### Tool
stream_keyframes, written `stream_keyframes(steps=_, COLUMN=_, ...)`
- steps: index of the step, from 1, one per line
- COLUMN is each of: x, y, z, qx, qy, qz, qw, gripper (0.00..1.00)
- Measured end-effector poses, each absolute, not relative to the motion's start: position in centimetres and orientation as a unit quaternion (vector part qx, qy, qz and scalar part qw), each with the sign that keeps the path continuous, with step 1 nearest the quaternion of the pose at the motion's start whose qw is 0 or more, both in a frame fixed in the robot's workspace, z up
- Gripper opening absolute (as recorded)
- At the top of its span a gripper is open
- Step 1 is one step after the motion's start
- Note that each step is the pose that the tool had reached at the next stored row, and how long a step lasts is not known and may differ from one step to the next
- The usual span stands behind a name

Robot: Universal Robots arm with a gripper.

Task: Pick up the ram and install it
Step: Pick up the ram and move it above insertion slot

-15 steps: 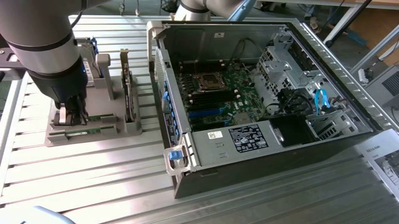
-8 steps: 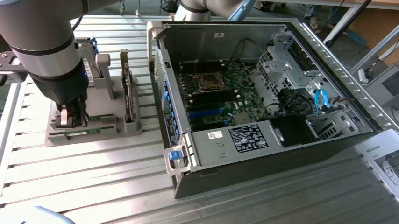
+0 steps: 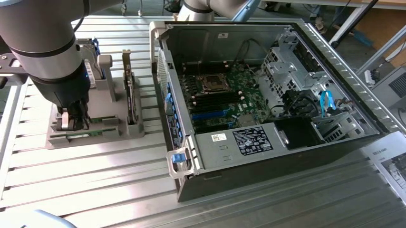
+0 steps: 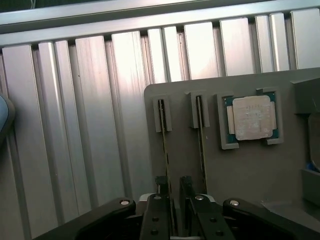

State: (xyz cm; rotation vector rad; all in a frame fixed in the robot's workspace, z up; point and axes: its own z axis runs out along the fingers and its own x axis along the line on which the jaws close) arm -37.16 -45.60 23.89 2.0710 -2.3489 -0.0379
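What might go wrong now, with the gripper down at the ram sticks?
1. The ram sits off-centre between the fingers of the open gripper, so closing might tilt it in its holder slot.
2. The second stick stands close beside one finger and may get knocked.

You see an open case (image 3: 216, 38) on the slatted table (image 3: 82, 185), its motherboard (image 3: 238, 80) exposed. At the exterior view's left, a gray holder (image 3: 136, 128) carries a processor (image 4: 252, 117) and an upright card (image 3: 131, 92).
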Motion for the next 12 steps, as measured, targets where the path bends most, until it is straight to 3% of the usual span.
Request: stream_keyframes(steps=12, x=-37.16, y=-45.87, z=23.76, qx=0.662, qy=-0.75, qz=-0.012, qw=0.005, gripper=0.24)
